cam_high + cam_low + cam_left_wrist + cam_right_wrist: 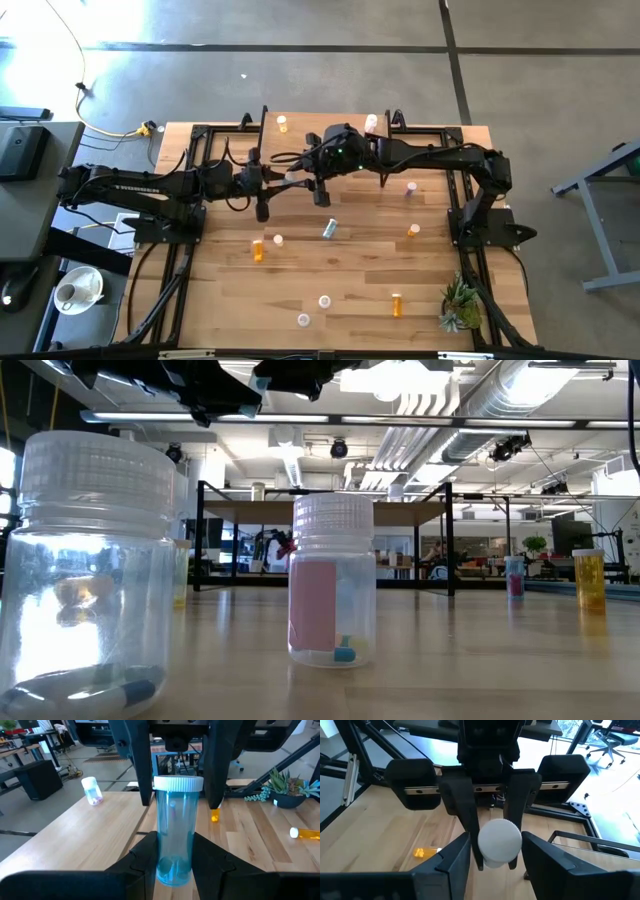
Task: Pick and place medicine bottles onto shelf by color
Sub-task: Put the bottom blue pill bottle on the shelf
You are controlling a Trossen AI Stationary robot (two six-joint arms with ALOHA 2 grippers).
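Left arm first: it reaches in from your left along the far half of the table [230, 290], and the left gripper [172, 867] pinches the lower end of a light blue bottle [172, 830], one dark finger [142, 865] on each side of it. The bottle is held up off the wood above the table's middle, its white cap pointing toward the other arm.

Next along, you see an orange bottle [259, 250] lying nearer the front with a small white-capped bottle [277, 240] just beside it. Another orange-tinted bottle [282, 124] stands at the far edge. A pale bottle [329, 229] lies on its side near the centre, and two more small bottles [324, 301] stand toward the front edge.

Meeting the blue bottle head-on is the right gripper [496, 847]. Its jaws are spread, one on either side of the white cap and close in, without a clear squeeze on it.

Farther right, a pink bottle [410, 187] and an orange one [413, 231] stand near the right arm's base, well apart from the held bottle. A small potted plant [460, 305] sits at the front right corner.
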